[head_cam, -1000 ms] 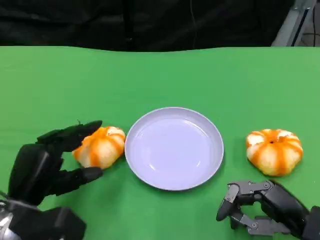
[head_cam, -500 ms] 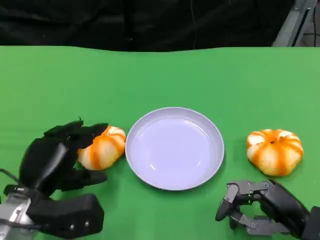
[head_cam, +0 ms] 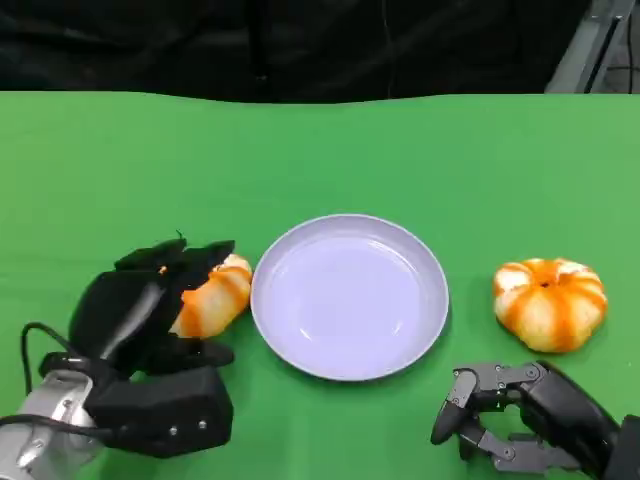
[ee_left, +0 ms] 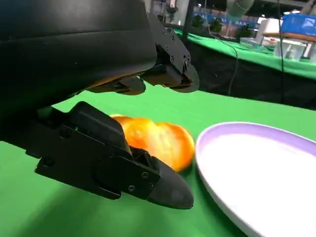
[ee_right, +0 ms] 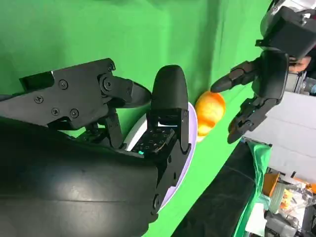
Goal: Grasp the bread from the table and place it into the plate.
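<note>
Nearest the camera in the head view, the right hand (head_cam: pixel 520 420) rests low on the green desk (head_cam: pixel 330 150) with its fingers curled in on nothing, just where it lay a second ago; it has not stirred, and the second bread (head_cam: pixel 549 303) beyond it sits untouched, well apart from the plate's rim

The change is all on the other side. Over the last second the left hand (head_cam: pixel 150 305) has pushed forward and swung in over the near bread (head_cam: pixel 212 296), so that its upper fingers now drape across the top of the bun while the thumb sits low at its near side. A second ago the fingers only bracketed the bread with daylight around it; now the bun is partly hidden under them. The left wrist view shows the bread (ee_left: pixel 155 140) lying between the upper fingers and the thumb (ee_left: pixel 123 170), yet they are still wide open, not pressing on it. The bread itself has not shifted: it rests on the desk, just beside the left rim of the lilac plate (head_cam: pixel 348 296)

For the task this reads as the grasp being lined up but not yet closing. Nothing lies in the plate, so lift and carry remain
</note>
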Motion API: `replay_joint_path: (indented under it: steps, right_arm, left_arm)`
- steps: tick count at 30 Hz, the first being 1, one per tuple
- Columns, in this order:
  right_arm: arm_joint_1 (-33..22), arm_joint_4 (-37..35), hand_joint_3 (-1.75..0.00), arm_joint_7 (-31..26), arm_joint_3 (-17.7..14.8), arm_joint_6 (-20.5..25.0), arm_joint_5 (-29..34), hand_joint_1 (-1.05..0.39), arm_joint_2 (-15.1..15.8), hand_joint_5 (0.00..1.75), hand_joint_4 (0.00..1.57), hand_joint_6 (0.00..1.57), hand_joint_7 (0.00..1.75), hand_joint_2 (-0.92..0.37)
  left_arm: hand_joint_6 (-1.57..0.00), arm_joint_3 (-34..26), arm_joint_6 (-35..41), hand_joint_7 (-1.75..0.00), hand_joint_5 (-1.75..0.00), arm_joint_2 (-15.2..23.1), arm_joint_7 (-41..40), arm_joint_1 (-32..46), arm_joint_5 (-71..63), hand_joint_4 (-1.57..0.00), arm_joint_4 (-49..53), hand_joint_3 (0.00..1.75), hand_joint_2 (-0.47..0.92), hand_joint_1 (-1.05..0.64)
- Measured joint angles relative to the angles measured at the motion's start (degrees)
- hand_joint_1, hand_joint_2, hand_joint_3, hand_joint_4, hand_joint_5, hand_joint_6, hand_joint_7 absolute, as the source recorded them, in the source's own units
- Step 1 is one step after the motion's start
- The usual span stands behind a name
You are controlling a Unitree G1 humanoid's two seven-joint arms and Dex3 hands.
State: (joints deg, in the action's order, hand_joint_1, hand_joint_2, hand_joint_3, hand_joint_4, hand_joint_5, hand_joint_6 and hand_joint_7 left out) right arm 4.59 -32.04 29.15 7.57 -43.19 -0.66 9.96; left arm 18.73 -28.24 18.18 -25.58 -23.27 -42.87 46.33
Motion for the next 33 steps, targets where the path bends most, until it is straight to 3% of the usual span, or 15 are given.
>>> replay_joint_path:
  steps: [29,33]
  right_arm:
    - [-0.39,1.32,-0.58,0.13,-0.01,0.29,-0.12,-0.03,-0.01,1.55,0.72,0.82,1.05,-0.86]
    - [-0.62,1.61,-0.58,0.09,-0.01,0.29,-0.09,-0.03,0.0,1.55,0.71,0.83,1.05,-0.85]
  left_arm:
    - [-0.44,5.37,4.61,-0.02,-0.01,-2.74,-1.58,-7.95,0.07,-0.41,14.46,0.08,0.92,-0.82]
    - [-0.46,5.52,4.7,-0.02,-0.02,-2.96,-1.64,-8.8,0.58,-0.44,16.01,0.1,0.92,-0.74]
